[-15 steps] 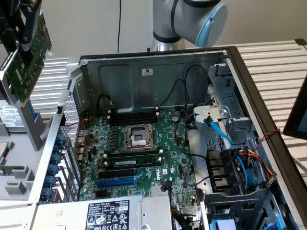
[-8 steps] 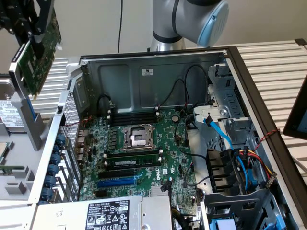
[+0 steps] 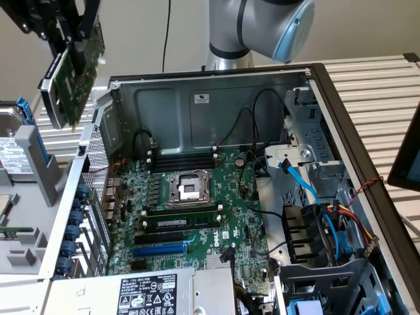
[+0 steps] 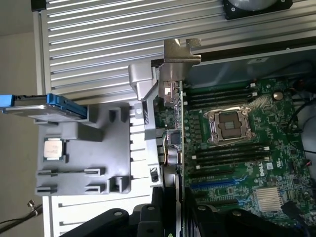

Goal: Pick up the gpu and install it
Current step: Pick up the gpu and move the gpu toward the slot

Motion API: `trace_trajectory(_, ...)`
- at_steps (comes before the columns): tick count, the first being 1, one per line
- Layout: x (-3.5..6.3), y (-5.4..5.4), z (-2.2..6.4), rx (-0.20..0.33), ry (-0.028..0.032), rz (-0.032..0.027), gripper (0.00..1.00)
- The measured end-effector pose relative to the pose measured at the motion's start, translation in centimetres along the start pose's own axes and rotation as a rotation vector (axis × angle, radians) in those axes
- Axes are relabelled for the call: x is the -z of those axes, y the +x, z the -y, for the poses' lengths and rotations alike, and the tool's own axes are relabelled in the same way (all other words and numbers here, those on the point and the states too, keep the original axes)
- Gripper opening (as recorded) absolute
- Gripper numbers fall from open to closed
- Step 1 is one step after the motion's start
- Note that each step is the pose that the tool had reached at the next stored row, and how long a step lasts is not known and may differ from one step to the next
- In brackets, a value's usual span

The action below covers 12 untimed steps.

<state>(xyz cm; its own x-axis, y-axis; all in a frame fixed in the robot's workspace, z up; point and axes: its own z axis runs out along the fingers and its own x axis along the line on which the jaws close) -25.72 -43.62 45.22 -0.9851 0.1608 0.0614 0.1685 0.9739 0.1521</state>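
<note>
Gpu [image 3: 67, 92] hangs in the air at the exterior view's left, clear of everything below it. We see the gripper [image 3: 77, 46] clamped on it, black fingers pressed against its two faces. The card is tilted, its green circuit face turned toward the camera. From the wrist view we look along the gpu [image 4: 174, 123] edge-on: the gripper [image 4: 173, 202] pinches the near end, and the silver bracket [image 4: 180, 54] sits at the far end.

Below the card we find a grey plastic holder [image 3: 39, 170] just outside the open computer case [image 3: 216, 98]. A hard drive [image 3: 12, 154] with blue rails stands in it, and in the wrist view a processor chip [image 4: 53, 148] lies in a square pocket of the same holder.

Inside the case lies the large green motherboard [image 3: 223, 216] with its bare processor socket [image 3: 190, 187]. Black memory sticks [image 3: 180, 220] run beside the socket, and a blue slot [image 3: 161, 249] lies nearer the silver box with a label [image 3: 147, 295].

Toward the exterior view's right we note the drive cages [image 3: 308, 131], a blue cable [image 3: 302, 184] and a bundle of coloured wires [image 3: 348, 223].

Farthest back, we see the robot arm [image 3: 262, 26] rising behind the case, and the slatted metal surface [image 3: 374, 92] under it all
</note>
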Motion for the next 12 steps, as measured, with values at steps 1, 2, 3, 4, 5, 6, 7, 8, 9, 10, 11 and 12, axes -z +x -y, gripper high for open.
trace_trajectory(1, 0.05, -0.4, -0.05, 0.0, 0.0006, -0.0008, 0.27)
trace_trajectory(2, 0.11, -0.9, -0.11, 0.0, 0.0013, -0.0015, 0.27)
trace_trajectory(3, 0.15, -1.3, -0.17, -0.001, 0.002, -0.0021, 0.27)
trace_trajectory(4, 0.19, -1.8, -0.23, -0.001, 0.0029, -0.0027, 0.27)
trace_trajectory(5, 0.22, -2.3, -0.29, -0.001, 0.004, -0.0031, 0.27)
trace_trajectory(6, 0.24, -2.7, -0.35, -0.001, 0.005, -0.003, 0.27)
trace_trajectory(7, 0.25, -3.1, -0.43, -0.001, 0.0063, -0.0028, 0.27)
trace_trajectory(8, 0.27, -3.6, -0.5, -0.001, 0.0081, -0.0025, 0.27)
trace_trajectory(9, 0.28, -4.0, -0.58, -0.001, 0.0098, -0.0022, 0.27)
trace_trajectory(10, 0.3, -4.5, -0.65, -0.001, 0.0116, -0.0019, 0.27)
trace_trajectory(11, 0.32, -4.9, -0.73, -0.001, 0.0132, -0.0016, 0.27)
trace_trajectory(12, 0.33, -5.4, -0.8, -0.001, 0.0144, -0.0014, 0.27)
